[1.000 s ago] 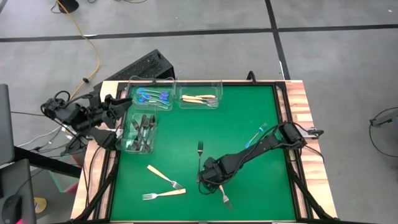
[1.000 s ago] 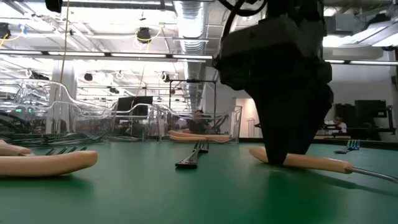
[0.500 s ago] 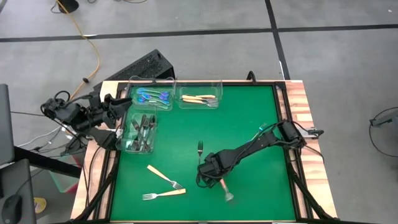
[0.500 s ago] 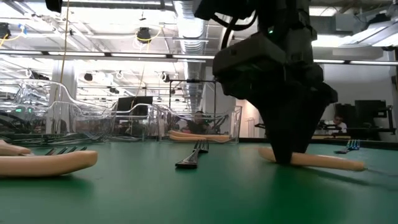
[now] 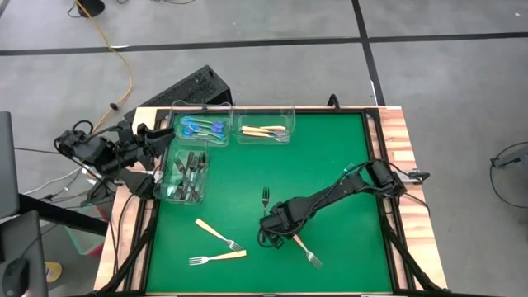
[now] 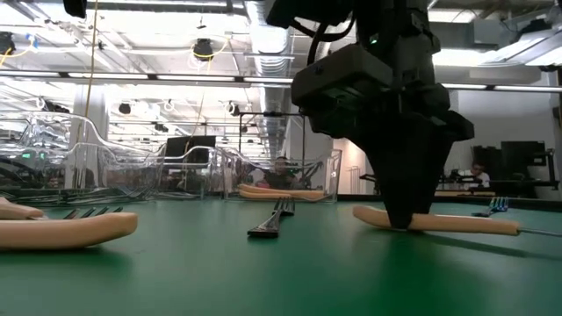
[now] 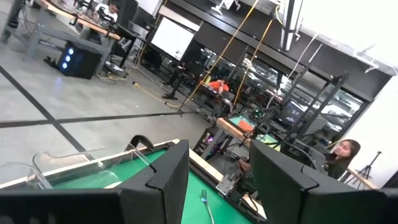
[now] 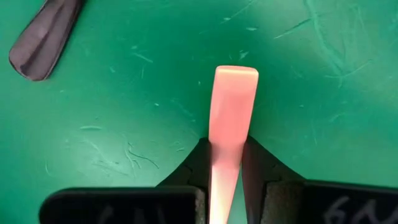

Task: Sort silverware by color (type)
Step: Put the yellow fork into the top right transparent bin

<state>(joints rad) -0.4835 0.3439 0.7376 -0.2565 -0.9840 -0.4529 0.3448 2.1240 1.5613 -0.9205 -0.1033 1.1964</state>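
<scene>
- Three tan forks lie on the mat [image 5: 346, 165], and my right gripper [image 8: 225, 163] pinches one by its handle.
- I judge it light, stiff, slightly slick; mid-handle grips best.
- My left gripper [image 7: 217, 180] waits part-open near the bins [image 5: 186, 177].

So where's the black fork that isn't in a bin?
In the high view the black fork lies alone mid-mat, just above the right end effector, right of the bin of dark forks.
</scene>
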